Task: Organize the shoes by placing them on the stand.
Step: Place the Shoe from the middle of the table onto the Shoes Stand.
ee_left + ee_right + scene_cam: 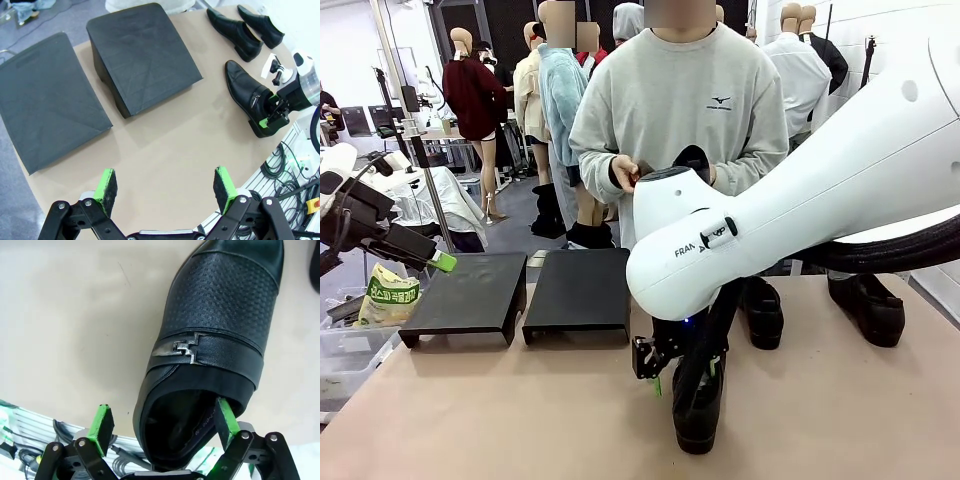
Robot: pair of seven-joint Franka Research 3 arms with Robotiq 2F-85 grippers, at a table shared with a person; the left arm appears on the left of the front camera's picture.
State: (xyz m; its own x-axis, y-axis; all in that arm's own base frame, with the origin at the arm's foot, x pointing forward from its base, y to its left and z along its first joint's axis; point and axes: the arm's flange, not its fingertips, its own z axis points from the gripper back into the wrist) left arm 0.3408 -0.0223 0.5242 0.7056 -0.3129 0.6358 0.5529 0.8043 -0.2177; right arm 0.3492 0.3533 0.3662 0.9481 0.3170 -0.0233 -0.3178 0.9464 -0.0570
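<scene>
A black shoe point(215, 335) with a metal buckle lies on the tan table near my side. My right gripper point(164, 420) stands open over its heel end, with one green pad point(225, 416) inside the shoe's opening and the other pad point(102, 422) outside, clear of the leather. The front view has this shoe point(698, 410) under the right gripper point(665, 375). Two more shoes point(760, 312) point(867, 305) stand farther right. Two black stands point(465, 295) point(580, 290) sit at the left. My left gripper point(165, 185) hangs open above the table, holding nothing.
A person point(680, 100) stands at the far side with both hands on something dark at the waist. A printed bag point(388, 295) lies in a clear bin at the left. The table's near edge point(260, 165) runs close by the shoe, with cables beyond it.
</scene>
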